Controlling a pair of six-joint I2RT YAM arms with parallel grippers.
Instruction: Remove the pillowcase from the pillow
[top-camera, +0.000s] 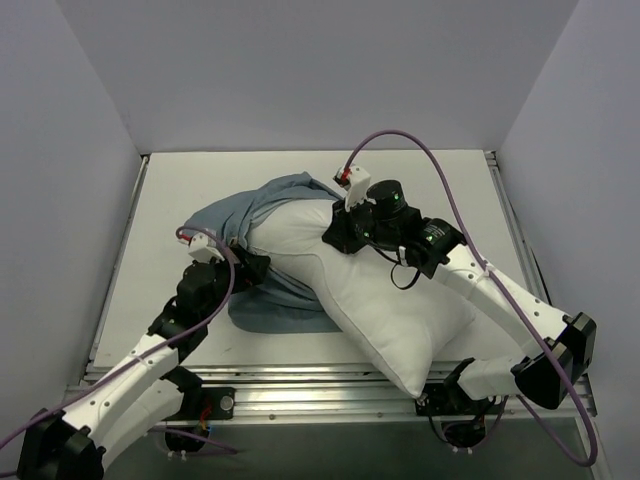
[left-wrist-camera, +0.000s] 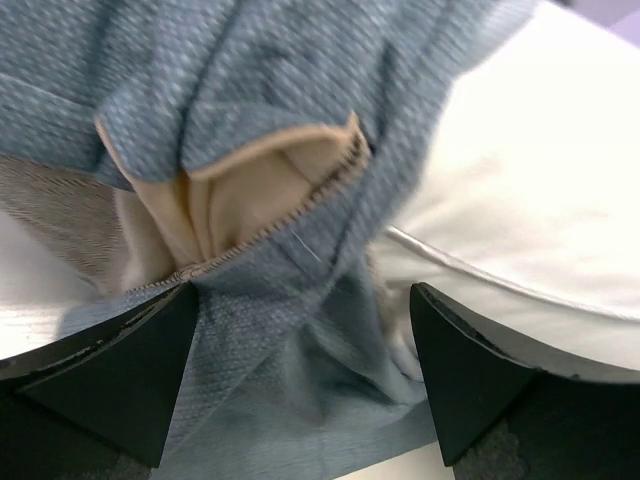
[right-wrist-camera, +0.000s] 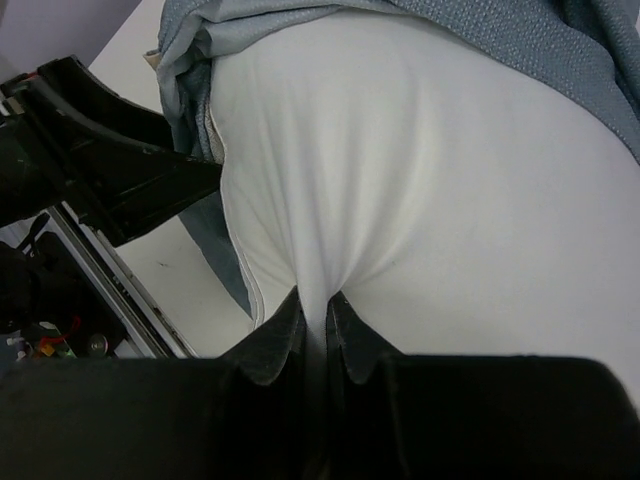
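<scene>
Overhead view facing down, wrist views close, sharing pillow (top-camera: 400, 310)

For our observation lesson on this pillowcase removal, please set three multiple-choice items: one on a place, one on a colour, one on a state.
1. Where is the pillowcase bunched?
A. round the far end of the pillow
B. round its near end
C. on the floor

2. What colour is the lining inside the pillowcase?
A. red
B. beige
C. green

3. How is the right claw?
A. wide open
B. shut on the pillow
C. shut on the pillowcase

Answers:
1 A, the blue fabric lies beyond the bare white near end.
2 B, beige shows inside the opening.
3 B, it pinches white fabric.
</scene>
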